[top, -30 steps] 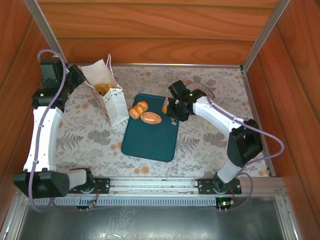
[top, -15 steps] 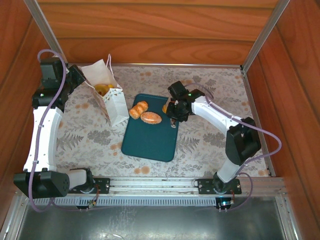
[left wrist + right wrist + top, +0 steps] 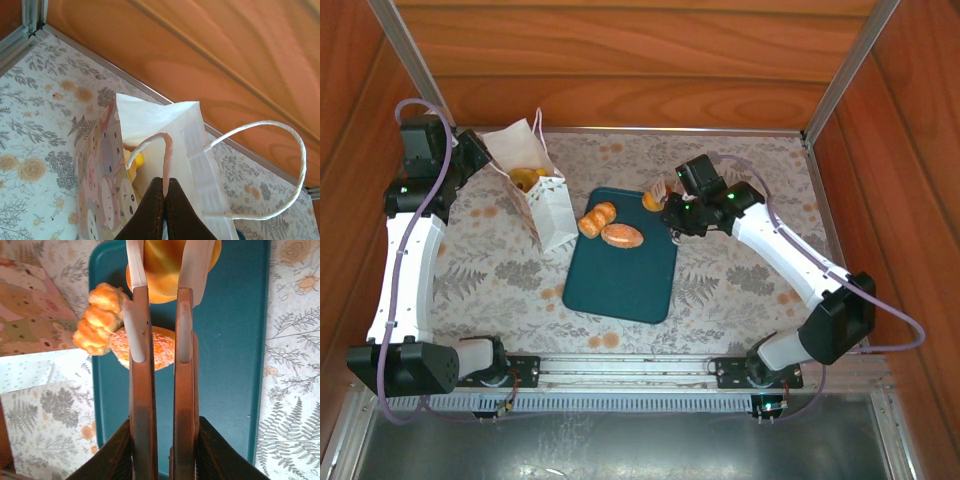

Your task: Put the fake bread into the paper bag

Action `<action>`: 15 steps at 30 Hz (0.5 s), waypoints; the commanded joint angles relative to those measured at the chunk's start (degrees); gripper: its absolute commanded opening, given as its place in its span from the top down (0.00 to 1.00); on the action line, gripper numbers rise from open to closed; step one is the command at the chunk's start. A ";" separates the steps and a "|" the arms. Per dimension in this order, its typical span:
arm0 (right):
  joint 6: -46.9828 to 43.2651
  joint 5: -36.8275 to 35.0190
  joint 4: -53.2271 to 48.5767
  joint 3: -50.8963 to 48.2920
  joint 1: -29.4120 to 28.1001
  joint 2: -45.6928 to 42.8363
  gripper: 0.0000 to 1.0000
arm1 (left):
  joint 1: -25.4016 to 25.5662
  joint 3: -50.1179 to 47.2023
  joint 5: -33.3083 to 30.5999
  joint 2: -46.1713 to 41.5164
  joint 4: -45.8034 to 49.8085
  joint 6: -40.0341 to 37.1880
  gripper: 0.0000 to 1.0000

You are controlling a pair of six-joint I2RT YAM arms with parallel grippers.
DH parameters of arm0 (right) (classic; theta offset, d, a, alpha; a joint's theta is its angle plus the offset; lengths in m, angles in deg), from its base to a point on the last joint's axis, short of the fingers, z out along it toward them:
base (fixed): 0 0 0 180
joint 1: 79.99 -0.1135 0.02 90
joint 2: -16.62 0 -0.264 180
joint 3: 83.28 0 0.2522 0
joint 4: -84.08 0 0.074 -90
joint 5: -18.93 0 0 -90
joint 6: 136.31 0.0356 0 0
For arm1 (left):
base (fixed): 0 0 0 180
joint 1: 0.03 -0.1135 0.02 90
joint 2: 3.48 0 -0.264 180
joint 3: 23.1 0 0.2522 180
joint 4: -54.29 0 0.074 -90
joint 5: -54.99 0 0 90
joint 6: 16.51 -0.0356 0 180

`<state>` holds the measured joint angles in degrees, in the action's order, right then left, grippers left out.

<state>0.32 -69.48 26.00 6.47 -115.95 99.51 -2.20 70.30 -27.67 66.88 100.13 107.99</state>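
the left gripper (image 3: 165, 192) is clamped shut on a handle (image 3: 169, 160) of the paper bag (image 3: 150, 115), which is held open near the table's (image 3: 740, 290) far left corner; yellow bread (image 3: 135, 164) is seen inside. the right gripper (image 3: 164, 260) is closed on a round bun (image 3: 162, 287) over the teal tray (image 3: 230, 365), apparently lifted clear. a ridged roll (image 3: 97, 322) and an oval bun (image 3: 157, 352) are seen lying on the tray, between gripper and bag.

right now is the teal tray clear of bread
No, a ridged roll and an oval bun lie on the teal tray.
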 commanded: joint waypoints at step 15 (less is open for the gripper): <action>-2.72 4.70 5.03 16.19 -9.54 -2.17 0.75 | 0.44 0.06 -0.01 -0.49 -1.07 0.48 1.00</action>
<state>-0.44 -65.74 27.71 18.14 -123.41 97.30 -2.20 70.30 -27.67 66.88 100.15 108.06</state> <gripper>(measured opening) 0.274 0.047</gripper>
